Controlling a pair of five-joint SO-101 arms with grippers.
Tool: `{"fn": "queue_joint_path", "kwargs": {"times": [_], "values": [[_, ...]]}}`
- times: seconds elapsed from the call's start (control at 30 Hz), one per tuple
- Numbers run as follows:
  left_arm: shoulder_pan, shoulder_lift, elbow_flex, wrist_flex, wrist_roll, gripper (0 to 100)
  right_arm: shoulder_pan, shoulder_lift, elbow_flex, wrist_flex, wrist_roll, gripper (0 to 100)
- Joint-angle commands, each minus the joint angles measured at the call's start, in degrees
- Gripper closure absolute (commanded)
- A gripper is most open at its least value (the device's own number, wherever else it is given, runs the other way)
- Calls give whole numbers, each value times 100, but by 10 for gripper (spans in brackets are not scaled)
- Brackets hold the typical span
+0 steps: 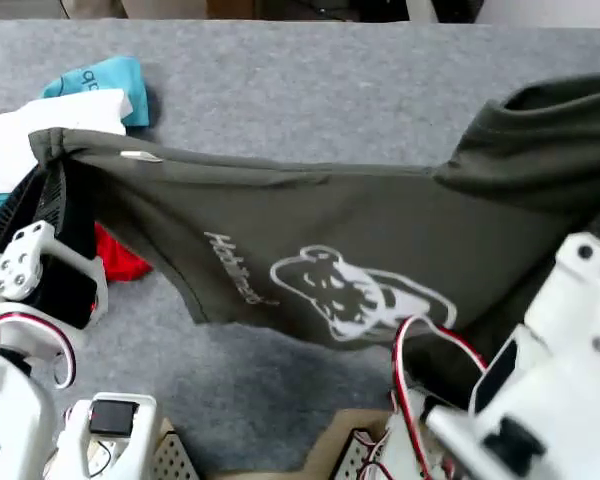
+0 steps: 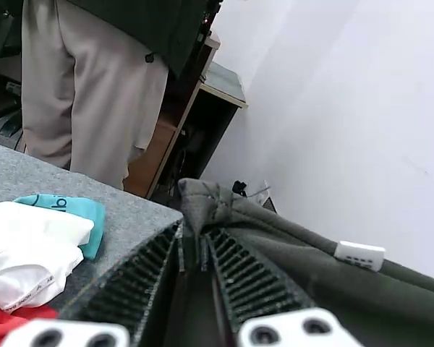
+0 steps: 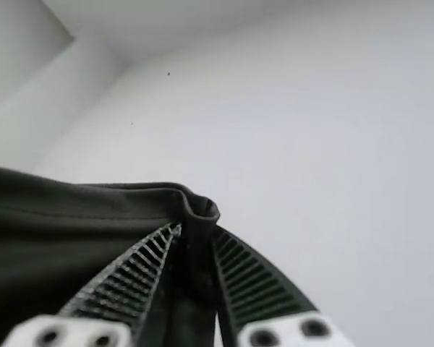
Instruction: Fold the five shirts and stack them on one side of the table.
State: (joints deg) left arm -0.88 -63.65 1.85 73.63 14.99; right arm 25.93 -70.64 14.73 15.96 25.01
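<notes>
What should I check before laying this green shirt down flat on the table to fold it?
1. Left gripper clamped on the green shirt: ok.
2. Right gripper clamped on its other end: ok.
3. Top edge stretched between the arms: ok.
4. Bare table beyond the shirt: ok.
5. Red shirt well away from the hanging hem: not ok, it lies right beside it.
6. Surface beneath the shirt free: cannot tell, hidden.

Shirt (image 1: 310, 220) seemingly above table (image 1: 330, 80)
</notes>
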Motion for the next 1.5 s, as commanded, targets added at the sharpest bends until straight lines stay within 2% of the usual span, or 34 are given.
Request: {"fn": "queue_joint_path", "kwargs": {"times": [0.0, 0.27, 0.5, 0.7, 0.83, 0.97, 1.17, 1.47], "values": [[26, 127, 9, -97, -44, 981, -4, 154, 268, -53, 35, 994], [53, 171, 765, -369, -44, 981, -40, 207, 1481, -35, 35, 994], [53, 673, 2365, -1996, -9, 981, -259, 910, 2519, -870, 35, 994], [62, 2141, 2541, -3534, -18, 981, -602, 2220, 2563, -1301, 35, 994], [62, 3644, 1829, -4281, -35, 981, -892, 3240, 2299, -1855, 35, 994], [35, 5253, 501, -4343, -35, 981, -1077, 4462, 1569, -1934, 35, 994], [62, 7178, -1582, -3684, -9, 981, -1103, 6220, 207, -1943, 18, 994], [44, 9165, -4659, -2690, -26, 981, -1103, 8303, -2026, -1925, 18, 994]]}}
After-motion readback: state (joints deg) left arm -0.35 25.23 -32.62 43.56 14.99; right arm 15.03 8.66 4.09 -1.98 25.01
